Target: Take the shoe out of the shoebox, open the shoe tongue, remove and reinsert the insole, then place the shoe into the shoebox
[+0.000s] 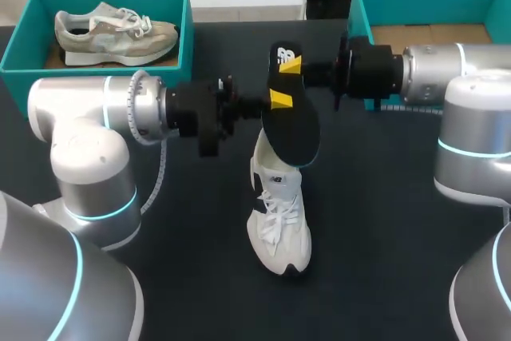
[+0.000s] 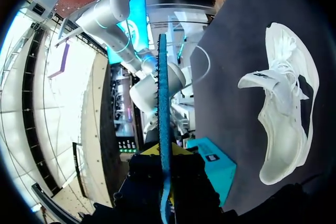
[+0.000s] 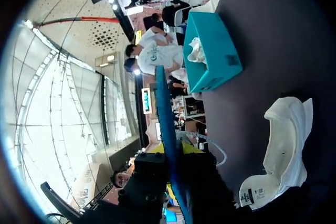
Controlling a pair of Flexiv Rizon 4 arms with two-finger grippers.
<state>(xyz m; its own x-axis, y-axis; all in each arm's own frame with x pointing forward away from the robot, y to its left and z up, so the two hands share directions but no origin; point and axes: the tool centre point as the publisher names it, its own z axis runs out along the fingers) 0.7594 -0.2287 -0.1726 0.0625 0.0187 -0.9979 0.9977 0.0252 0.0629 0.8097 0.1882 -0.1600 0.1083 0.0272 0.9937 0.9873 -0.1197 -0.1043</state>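
At the far left the left box (image 1: 188, 25) holds a tan shoe (image 1: 112, 33) and sits well apart from the work. The left claw (image 1: 279, 101) comes in from that side with its fingers clamped on the dark insole (image 1: 291, 129), which its wrist view shows edge-on, running straight out between the yellow tips. The insole is held in the air over the middle of the table (image 1: 383, 237). Its lower end hangs just above the heel opening of the white shoe (image 1: 278, 221), which stands on its sole with its toe towards the robot and its tongue pulled up. The right claw (image 1: 289, 65) meets the insole from the other side, higher up, and is also closed on it. I judge the step in hand to be the insole part: it is out, and reinserting comes next. That calls for tipping the insole toe-first into the opening, and one claw probably has to let go so the other can slide it in. The shoe stands free, so a push could shove or tip it. Bare table lies on both sides of the shoe. The right box (image 1: 359, 5), with only its cardboard floor showing, stands close behind the right arm's wrist, but that arm is high enough to pull back over it.
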